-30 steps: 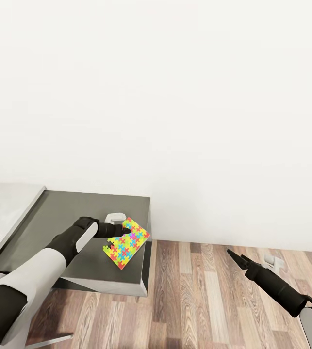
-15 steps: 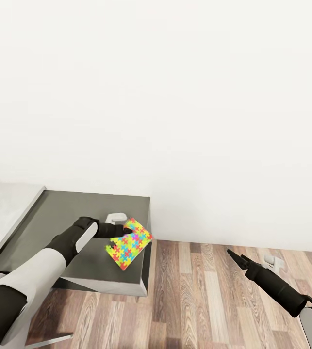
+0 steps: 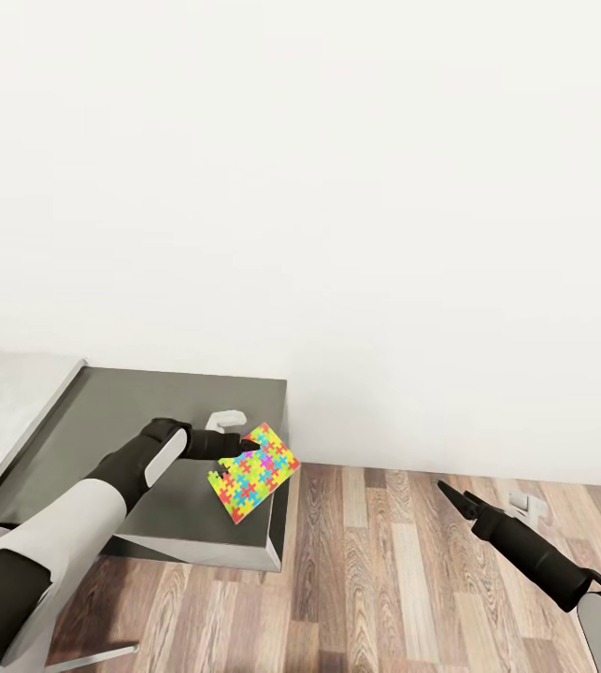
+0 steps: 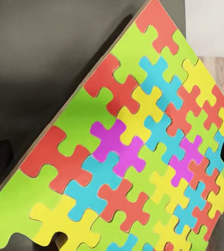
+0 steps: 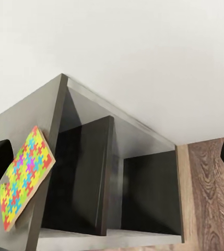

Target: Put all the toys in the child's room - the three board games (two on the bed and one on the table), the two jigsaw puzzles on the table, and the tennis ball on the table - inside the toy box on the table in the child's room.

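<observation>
**Puzzle jutting past the desk end, drifting outward under the open left gripper**

Left gripper was open over 1 jigsaw puzzle, not holding it. The slab lay on the table top, its far corner pointing away from the fingers and out past the end of the table. In the left wrist view the puzzle lay directly ahead of the gripper, dark table top behind it and a strip of floor beyond its far edge.

Change over the last 1.0 s: the puzzle had shifted slightly outward and downward from the gripper's earlier position, toward the table's end edge, and its angle had changed a little. The arm itself had barely moved. Reading: the puzzle had slid on the table top, ungrasped, so this was not yet the start of the carry.

Right wrist view showed the same slab from the side, lying on the table top and jutting past its end edge, with open dark shelf compartments under the top.

Right gripper hung well apart from the puzzle, over the wooden floor, fingers open and holding nothing.

Toy box was not identifiable from here. Judgement: 1 puzzle was on the table and still to be delivered; the thin slab pinched at 1 edge could swing or slip during travel.
</observation>
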Controlling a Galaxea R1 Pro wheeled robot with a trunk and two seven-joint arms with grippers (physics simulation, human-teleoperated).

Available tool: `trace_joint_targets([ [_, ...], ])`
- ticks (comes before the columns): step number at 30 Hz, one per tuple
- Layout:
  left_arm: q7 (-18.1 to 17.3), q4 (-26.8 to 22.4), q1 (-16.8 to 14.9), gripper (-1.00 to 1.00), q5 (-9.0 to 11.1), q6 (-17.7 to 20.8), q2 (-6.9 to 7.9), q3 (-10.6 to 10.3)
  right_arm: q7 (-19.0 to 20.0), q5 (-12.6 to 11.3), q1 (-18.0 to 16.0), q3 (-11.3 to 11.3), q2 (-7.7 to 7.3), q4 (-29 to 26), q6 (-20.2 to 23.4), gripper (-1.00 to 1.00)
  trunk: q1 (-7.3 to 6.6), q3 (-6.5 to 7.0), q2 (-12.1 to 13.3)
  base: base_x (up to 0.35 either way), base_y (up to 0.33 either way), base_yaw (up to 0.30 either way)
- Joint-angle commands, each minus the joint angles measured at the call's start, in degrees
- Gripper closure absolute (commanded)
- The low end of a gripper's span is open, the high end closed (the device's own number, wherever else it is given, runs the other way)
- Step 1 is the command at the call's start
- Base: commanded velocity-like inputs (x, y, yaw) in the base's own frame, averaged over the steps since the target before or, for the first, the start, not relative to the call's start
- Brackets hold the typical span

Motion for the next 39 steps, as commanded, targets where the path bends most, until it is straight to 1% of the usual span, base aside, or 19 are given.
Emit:
trace_joint_targets([
  [1, -0.1, 0.0, 0.0, -1.00, 0.1, 0.1, 0.07, -0.3, 0.1, -0.3, 0.0, -0.1, 0.00, 0.0, 0.4, -1.00, 0.03, -0.09, -0.1, 0.000, -0.001, 0.000],
  [4, -0.7, -0.1, 0.0, -1.00, 0.1, 0.1, 0.07, -0.3, 0.1, -0.3, 0.0, -0.1, -0.01, 0.0, 0.5, -1.00, 0.03, -0.09, -0.1, 0.000, 0.000, 0.000],
  [8, -3.8, 0.0, -0.1, -1.00, 0.1, 0.2, 0.13, -0.3, 0.1, -0.3, 0.0, -0.1, -0.02, 0.0, 0.5, -1.00, 0.03, -0.09, -0.1, 0.000, 0.000, 0.000],
  [10, -4.4, -0.1, -0.1, -1.00, 0.1, 0.2, 0.27, -0.3, 0.1, -0.3, 0.0, -0.1, -0.02, 0.0, 0.5, -1.00, 0.03, -0.09, -0.1, 0.000, 0.000, 0.000],
  [19, -4.8, -0.1, 0.0, -1.00, 0.1, 0.2, 0.56, -0.3, 0.1, -0.3, 0.0, -0.2, -0.02, 0.0, 0.5, -1.00, 0.03, -0.09, -0.1, 0.000, 0.000, 0.000],
  [24, -4.9, -0.1, 0.0, -1.00, 0.0, 0.1, 1.48, 0.1, 0.1, -0.3, 0.0, -0.2, -0.02, 0.0, 0.5, -1.00, 0.03, -0.09, -0.1, 0.000, 0.000, 0.000],
  [29, -5.2, -0.8, 0.0, -1.00, 0.4, -0.2, 3.57, 0.5, 0.1, -0.3, 0.0, -0.3, -0.02, 0.0, 0.5, -1.00, 0.03, -0.09, -0.1, 0.000, 0.000, 0.000],
  [30, -5.6, -1.1, 0.0, -1.00, 0.6, -0.2, 4.70, 0.9, 0.1, -0.3, 0.0, -0.3, -0.02, 0.0, 0.5, -1.00, 0.03, -0.09, -0.1, 0.000, 0.000, 0.000],
  [33, -6.5, -2.0, 0.0, -1.00, 0.7, -0.3, 6.33, 2.0, 0.1, -0.3, 0.0, -0.3, -0.02, 0.0, 0.5, -1.00, 0.03, -0.09, -0.1, 0.000, 0.000, 0.000],
  [34, -7.2, -2.8, 0.0, -1.00, 0.8, -0.2, 7.28, 3.4, 0.1, -0.3, 0.0, -0.3, -0.02, 0.0, 0.5, -1.00, 0.03, -0.09, -0.1, 0.000, 0.000, 0.000],
  [37, -8.5, -4.5, 0.0, -1.00, 0.8, 0.1, 8.73, 6.3, 0.1, -0.3, 0.0, -0.3, -0.02, 0.0, 0.5, -1.00, 0.03, -0.09, -0.1, 0.000, 0.000, 0.000],
  [38, -9.6, -5.8, 0.1, -1.00, 0.9, 0.5, 9.67, 8.5, 0.1, -0.3, 0.0, -0.3, -0.02, 0.0, 0.4, -1.00, 0.03, -0.09, -0.1, 0.000, 0.000, 0.000],
  [39, -10.1, -6.4, 0.1, -1.00, 0.9, 0.8, 10.12, 9.5, 0.1, -0.3, 0.0, -0.3, -0.02, 0.0, 0.4, -1.00, 0.03, -0.09, -0.1, 0.000, 0.000, 0.000],
])
